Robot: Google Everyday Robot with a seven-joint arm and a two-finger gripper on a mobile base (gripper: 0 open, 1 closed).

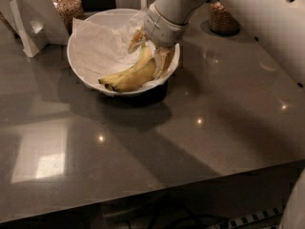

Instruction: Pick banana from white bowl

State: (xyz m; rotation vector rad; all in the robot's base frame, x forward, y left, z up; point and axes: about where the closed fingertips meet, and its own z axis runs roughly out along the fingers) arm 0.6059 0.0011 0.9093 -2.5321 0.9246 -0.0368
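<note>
The white bowl [83, 30], lined with crumpled white paper, stands at the back of the grey table. The yellow banana [131, 75] lies in its right half, its dark tip toward the front left and its stem end up under my gripper. My gripper [150, 51] reaches down into the bowl from the upper right. Its two tan fingers [136, 38] stand apart, one on each side of the banana's upper end. The banana rests on the paper liner. The stem shows between the gripper's fingers.
A white folded card stand [28, 25] is left of the bowl. A jar of nuts [66, 6] stands behind it and another container [221, 18] at the back right. The table's front edge [157, 187] runs across the lower frame.
</note>
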